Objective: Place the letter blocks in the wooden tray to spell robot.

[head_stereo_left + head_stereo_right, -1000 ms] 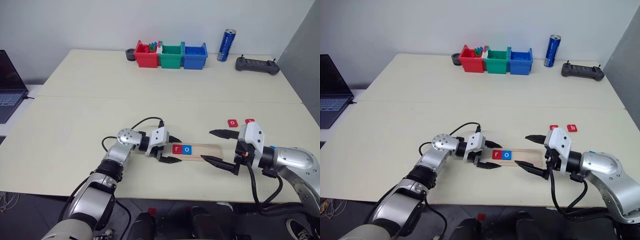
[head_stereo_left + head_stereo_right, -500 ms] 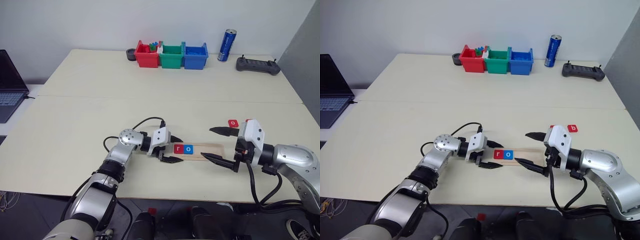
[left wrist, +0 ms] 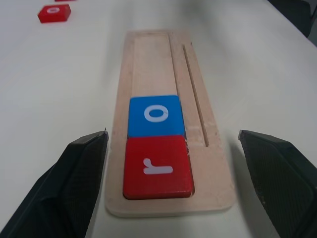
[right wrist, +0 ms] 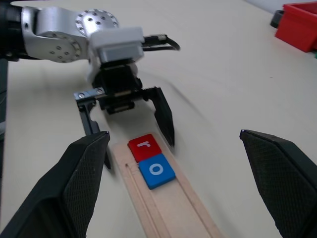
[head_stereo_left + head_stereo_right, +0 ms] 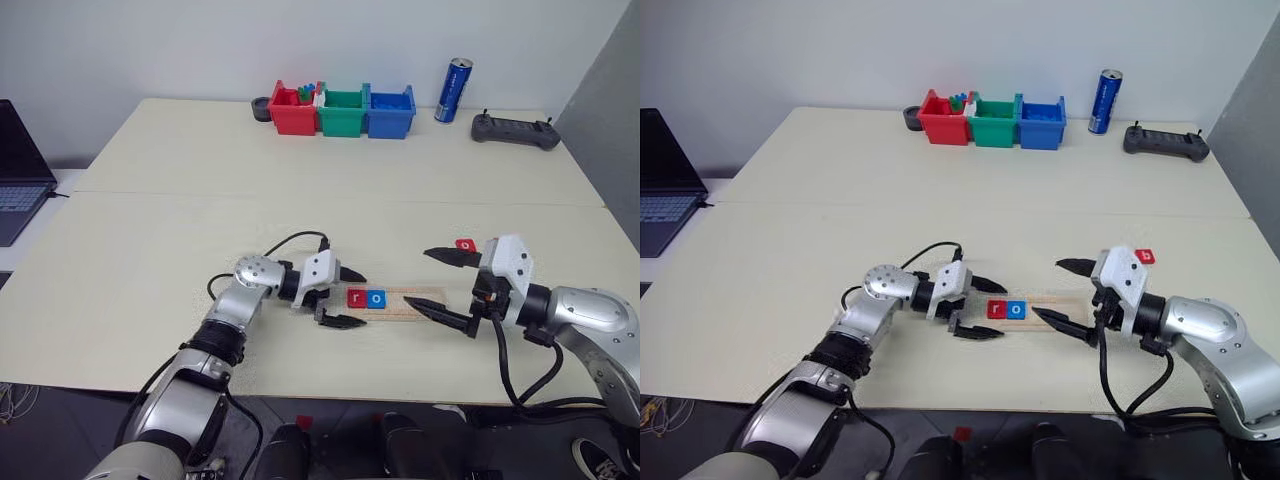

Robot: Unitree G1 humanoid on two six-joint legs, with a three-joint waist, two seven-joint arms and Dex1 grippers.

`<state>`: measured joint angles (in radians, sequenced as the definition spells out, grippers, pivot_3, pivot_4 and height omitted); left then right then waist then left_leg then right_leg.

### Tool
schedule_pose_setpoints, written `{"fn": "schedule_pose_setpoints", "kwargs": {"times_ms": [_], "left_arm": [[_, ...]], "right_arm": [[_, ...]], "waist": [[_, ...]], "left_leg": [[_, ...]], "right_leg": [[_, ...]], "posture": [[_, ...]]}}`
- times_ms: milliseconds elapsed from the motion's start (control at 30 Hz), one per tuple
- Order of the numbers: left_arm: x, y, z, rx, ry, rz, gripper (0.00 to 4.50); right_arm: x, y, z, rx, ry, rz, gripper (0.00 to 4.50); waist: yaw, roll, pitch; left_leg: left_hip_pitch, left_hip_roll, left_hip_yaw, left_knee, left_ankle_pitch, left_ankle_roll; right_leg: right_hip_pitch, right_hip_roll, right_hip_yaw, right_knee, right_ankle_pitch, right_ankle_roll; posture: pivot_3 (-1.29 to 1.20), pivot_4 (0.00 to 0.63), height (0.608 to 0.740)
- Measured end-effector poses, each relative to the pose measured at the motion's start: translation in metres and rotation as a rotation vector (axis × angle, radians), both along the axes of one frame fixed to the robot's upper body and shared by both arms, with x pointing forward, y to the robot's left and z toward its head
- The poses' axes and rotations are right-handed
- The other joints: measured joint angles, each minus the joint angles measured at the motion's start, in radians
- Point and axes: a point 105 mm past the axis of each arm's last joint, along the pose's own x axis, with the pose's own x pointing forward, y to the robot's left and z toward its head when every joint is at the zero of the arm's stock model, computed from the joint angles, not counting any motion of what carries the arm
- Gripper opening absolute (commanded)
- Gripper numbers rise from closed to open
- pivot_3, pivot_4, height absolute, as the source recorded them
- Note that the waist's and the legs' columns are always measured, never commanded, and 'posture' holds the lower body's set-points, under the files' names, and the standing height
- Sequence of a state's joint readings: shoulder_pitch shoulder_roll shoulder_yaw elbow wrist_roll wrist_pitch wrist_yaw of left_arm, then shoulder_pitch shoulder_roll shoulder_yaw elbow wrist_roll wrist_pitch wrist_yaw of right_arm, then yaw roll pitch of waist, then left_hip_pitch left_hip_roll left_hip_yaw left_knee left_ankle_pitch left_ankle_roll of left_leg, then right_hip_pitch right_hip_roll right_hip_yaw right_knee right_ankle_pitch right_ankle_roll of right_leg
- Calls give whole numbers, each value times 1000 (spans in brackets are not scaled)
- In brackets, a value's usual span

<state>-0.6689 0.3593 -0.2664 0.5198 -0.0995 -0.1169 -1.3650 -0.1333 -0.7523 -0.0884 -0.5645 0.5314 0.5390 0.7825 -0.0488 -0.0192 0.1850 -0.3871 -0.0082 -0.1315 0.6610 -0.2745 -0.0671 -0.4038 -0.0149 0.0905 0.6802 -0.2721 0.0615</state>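
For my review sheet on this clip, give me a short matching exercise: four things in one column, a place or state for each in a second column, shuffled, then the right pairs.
1. r block
2. left gripper
3. blue can
4. loose red o block

A. open, at the wooden tray's end
B. on the table beyond the tray
C. in the tray, beside the blue o block
D. far edge, beside the blue bin

1-C, 2-A, 3-D, 4-B

Red r tile (image 3: 158,166); blue o tile (image 3: 156,115); pale tray (image 3: 148,54).
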Motion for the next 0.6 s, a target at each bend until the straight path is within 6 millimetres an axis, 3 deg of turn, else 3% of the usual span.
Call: {"fn": "schedule_pose_setpoints", "kwargs": {"times_ms": [233,400,600], "left_arm": [[5,31,43,-34,-71,69,4465],[-2,14,61,-131,-69,91,4465],[-10,2,57,-158,-40,97,4465]], "right_arm": [[11,-35,-3,51,1,-266,4500],[38,-71,-28,79,26,-613,4500],[57,-97,-45,29,33,-839,4500]], "waist": [[0,0,0],[1,1,0],[-4,1,0]], "left_leg": [[0,0,0,0,0,0],[0,0,0,0,0,0],[1,0,1,-1,0,0]], "right_leg": [[0,0,0,0,0,0],[0,0,1,0,0,0],[0,0,2,1,0,0]], "posture": [[0,150,740],[0,150,740],[0,150,740]]}}
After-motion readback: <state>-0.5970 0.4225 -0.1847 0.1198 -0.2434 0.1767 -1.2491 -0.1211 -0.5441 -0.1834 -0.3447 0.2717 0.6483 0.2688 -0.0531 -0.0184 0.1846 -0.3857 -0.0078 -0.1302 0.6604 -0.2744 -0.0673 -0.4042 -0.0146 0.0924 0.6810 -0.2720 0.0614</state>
